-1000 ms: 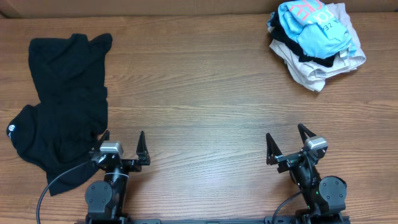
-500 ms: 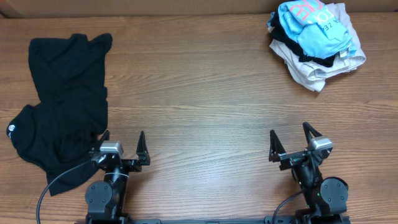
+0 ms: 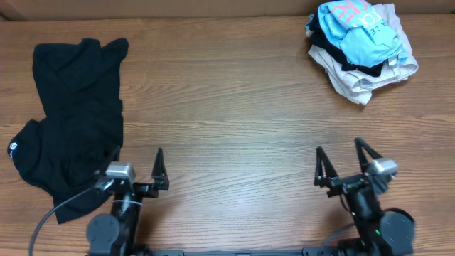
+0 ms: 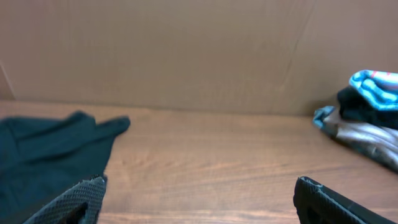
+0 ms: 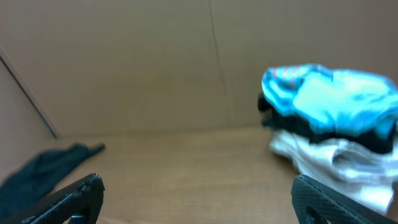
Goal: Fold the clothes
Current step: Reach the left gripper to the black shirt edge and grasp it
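Black shirt (image 3: 71,117): 1 item, plain soft fabric, lying crumpled and unfolded on the left side of the wooden table (image 3: 227,107), running from the far-left area down to the near-left edge. A small round white label (image 3: 13,148) sits on its left border. In the left wrist view the shirt (image 4: 43,152) fills the left foreground; in the right wrist view it (image 5: 43,168) shows as a dark, blurred strip at the low left.

Left gripper (image 3: 138,158): near edge of the table, left of centre, fingers released and spread wide, grasping nothing. Its left finger stands over the shirt's near-right border in the overhead view; contact cannot be told. In its own wrist view (image 4: 199,182) only bare wood lies between the 2 tips.

Right gripper (image 3: 340,149): near edge, right of centre, well apart from the shirt, fingers likewise released and spread, grasping nothing (image 5: 196,179).

Clothes pile (image 3: 362,53): far-right corner, well apart from both grippers. Top layer, 1 light-blue garment (image 3: 355,25) with pink lettering; beneath it a dark layer, then white and beige garments (image 3: 359,84).

Cardboard wall (image 4: 186,50): brown, standing along the far edge of the table.
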Controlling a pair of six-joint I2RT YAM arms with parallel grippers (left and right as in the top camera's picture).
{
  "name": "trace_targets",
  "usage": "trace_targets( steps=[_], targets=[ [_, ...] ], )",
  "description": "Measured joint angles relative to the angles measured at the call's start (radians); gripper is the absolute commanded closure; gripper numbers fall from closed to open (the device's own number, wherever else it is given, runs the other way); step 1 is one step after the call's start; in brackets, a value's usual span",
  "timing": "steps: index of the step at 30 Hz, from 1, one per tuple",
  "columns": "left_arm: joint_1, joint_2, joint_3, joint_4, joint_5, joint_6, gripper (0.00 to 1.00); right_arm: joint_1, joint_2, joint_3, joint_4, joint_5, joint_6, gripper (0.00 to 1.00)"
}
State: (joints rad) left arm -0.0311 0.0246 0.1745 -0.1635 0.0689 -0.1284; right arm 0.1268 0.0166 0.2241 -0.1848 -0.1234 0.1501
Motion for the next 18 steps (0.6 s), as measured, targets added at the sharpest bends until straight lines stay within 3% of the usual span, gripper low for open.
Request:
trace_targets(
  steps=[6, 12, 18],
  targets=[
    [0.000, 0.109, 0.212, -0.092, 0.003, 0.000, 0.00, 0.000, 0.069, 0.257, -0.176, 0.000, -0.027, 0.00],
    [0.000, 0.340, 0.452, -0.226, 0.025, 0.001, 0.00, 0.000, 0.260, 0.480, -0.340, -0.004, -0.039, 0.00],
    [0.000, 0.649, 0.776, -0.511, 0.056, 0.005, 0.00, 0.000, 0.510, 0.720, -0.529, -0.007, -0.042, 0.00]
  ],
)
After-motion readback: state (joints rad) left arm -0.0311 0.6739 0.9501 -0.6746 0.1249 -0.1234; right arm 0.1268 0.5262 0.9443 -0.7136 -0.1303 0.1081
